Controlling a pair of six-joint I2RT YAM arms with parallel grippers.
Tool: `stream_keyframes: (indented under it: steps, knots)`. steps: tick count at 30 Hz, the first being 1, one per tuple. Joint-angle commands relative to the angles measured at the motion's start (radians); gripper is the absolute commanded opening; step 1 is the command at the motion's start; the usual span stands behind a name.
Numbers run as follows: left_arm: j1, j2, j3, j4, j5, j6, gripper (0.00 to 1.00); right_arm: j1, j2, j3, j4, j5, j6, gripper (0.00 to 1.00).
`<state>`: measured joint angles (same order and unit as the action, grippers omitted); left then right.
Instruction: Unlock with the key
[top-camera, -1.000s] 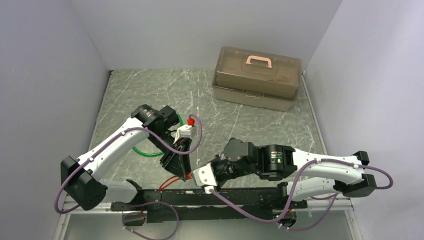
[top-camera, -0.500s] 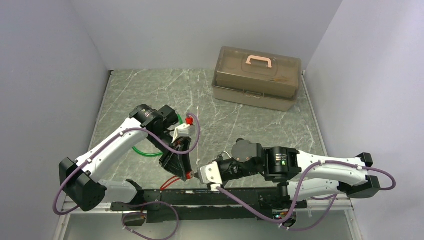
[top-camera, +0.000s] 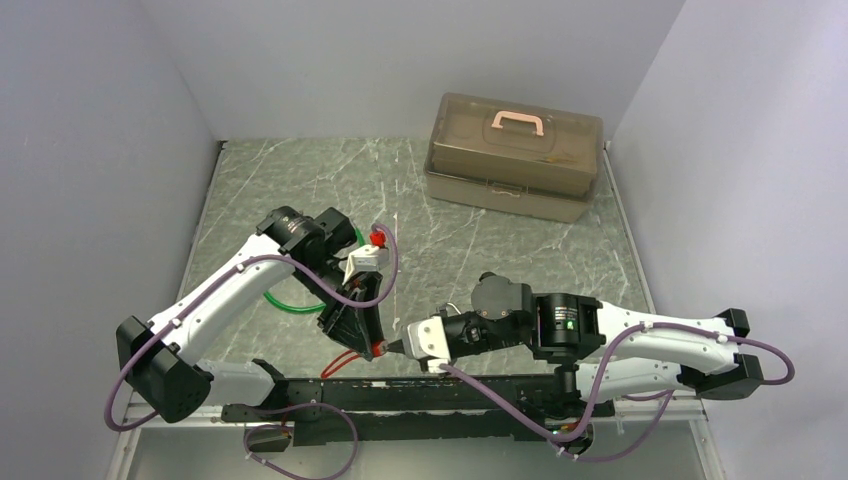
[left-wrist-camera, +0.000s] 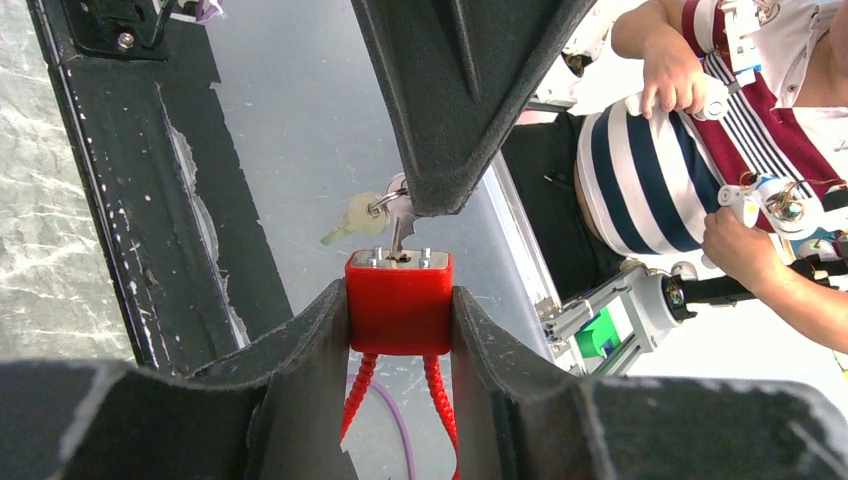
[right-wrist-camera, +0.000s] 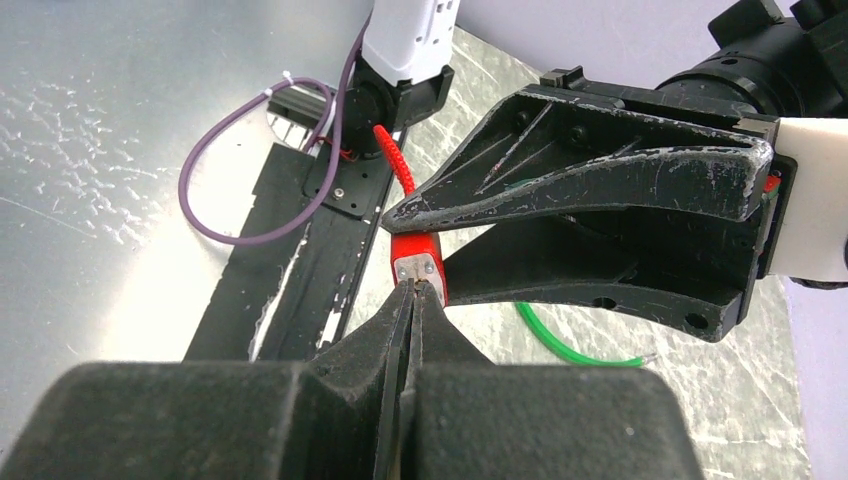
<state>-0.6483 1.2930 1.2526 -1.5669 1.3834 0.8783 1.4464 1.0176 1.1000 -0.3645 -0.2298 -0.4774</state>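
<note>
A red padlock with a red cable loop is clamped between my left gripper's fingers. It also shows in the top view and the right wrist view. A metal key sits in the lock's silver face, with a pale green second key hanging from its ring. My right gripper is shut on the key, its fingertips just off the lock's face; in the top view the right gripper meets the left gripper near the table's front edge.
A brown toolbox with a pink handle stands at the back right. A green cable loop lies on the marble table under the left arm. A black rail runs along the front edge.
My right gripper has risen slightly and its wrist has rotated, with its fingertips still close to the lock's face. The left arm has barely moved.
</note>
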Motion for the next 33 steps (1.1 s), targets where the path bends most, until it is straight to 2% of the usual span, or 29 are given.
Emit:
stream_keyframes:
  steps: [1, 5, 12, 25, 33]
  knots:
    - [0.0, -0.016, 0.063, -0.012, 0.079, 0.027, 0.0, -0.019, 0.008, -0.012, 0.078, -0.041, 0.02, 0.0]
    - [0.001, -0.014, 0.106, -0.013, 0.072, 0.021, 0.0, -0.069, 0.006, -0.044, 0.107, -0.089, 0.035, 0.0]
    - [0.0, -0.018, 0.114, -0.013, 0.076, 0.029, 0.0, -0.084, 0.018, -0.052, 0.147, -0.129, 0.052, 0.0]
    - [0.05, -0.021, 0.176, -0.014, 0.127, 0.028, 0.0, -0.09, -0.041, -0.179, 0.276, -0.099, 0.114, 0.0]
    - [0.05, -0.031, 0.162, -0.013, 0.128, 0.037, 0.0, -0.095, -0.069, -0.254, 0.404, -0.076, 0.161, 0.0]
